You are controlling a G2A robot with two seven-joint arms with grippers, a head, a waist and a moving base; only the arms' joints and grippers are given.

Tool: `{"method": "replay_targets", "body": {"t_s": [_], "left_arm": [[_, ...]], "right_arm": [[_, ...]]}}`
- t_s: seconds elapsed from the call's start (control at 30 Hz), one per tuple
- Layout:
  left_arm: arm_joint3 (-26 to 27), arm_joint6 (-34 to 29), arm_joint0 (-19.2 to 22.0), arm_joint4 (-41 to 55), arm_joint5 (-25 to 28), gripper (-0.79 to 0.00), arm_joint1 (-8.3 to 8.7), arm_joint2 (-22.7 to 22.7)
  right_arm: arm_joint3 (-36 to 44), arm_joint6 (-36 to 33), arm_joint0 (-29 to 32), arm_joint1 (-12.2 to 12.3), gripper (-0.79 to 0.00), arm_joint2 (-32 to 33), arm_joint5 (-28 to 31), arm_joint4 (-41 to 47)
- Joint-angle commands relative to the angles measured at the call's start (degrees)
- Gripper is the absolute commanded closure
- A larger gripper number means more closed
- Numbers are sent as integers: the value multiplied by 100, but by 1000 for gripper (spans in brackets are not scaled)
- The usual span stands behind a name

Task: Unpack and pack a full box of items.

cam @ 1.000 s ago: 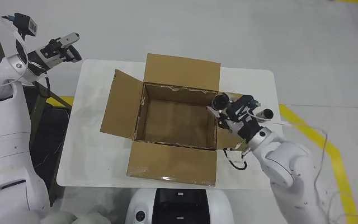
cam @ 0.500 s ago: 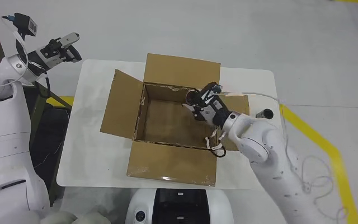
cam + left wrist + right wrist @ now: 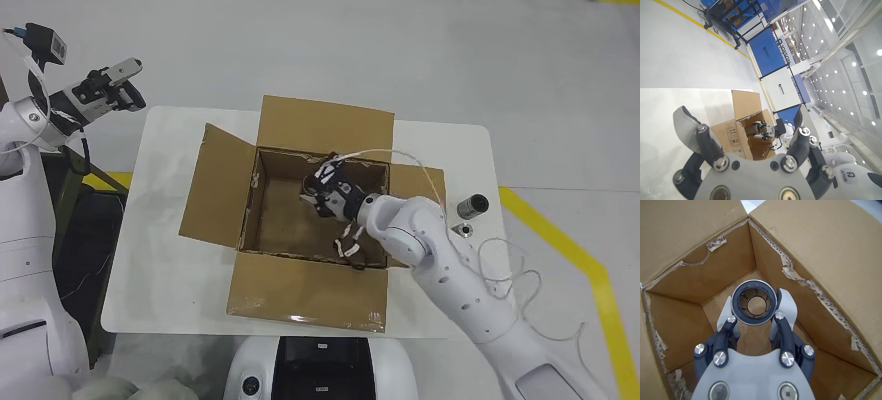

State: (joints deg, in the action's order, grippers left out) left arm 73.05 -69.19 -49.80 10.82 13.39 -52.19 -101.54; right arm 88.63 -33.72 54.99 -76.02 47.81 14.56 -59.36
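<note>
Top view, against a second ago: right gripper (image 3: 320, 190) shifted from the right flap to over the open middle of the box (image 3: 300, 275), metal cylinder (image 3: 734, 303) carried along; second cylinder (image 3: 472, 205) unmoved on the table (image 3: 165, 250); left gripper (image 3: 120, 75) unmoved past the far-left corner. Right wrist view: fingers (image 3: 787, 304) closed against the cylinder's sides (hollow, open end facing the camera), above the box floor. Left wrist view: fingers (image 3: 685, 117) spread wide, nothing between.

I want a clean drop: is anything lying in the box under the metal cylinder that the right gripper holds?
Nothing visible does. The right gripper holds the metal cylinder inside the open cardboard box, and the box floor below it is bare cardboard. The flaps are folded outward.
</note>
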Motion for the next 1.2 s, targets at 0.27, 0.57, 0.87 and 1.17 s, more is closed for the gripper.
{"method": "replay_targets", "body": {"t_s": [0.27, 0.57, 0.87, 1.17], "left_arm": [[0, 0, 0, 0, 0, -785, 0, 0], [0, 0, 0, 0, 0, -785, 0, 0], [0, 0, 0, 0, 0, -785, 0, 0], [0, 0, 0, 0, 0, -785, 0, 0]], "right_arm": [[-948, 234, -574, -277, 0, -501, -20, 199], [-1747, 596, -890, -541, 0, -899, -18, 290], [-2307, 739, -1055, -772, 0, -1207, -21, 260], [-2546, 791, -1128, -920, -262, -1315, -67, 150]]}}
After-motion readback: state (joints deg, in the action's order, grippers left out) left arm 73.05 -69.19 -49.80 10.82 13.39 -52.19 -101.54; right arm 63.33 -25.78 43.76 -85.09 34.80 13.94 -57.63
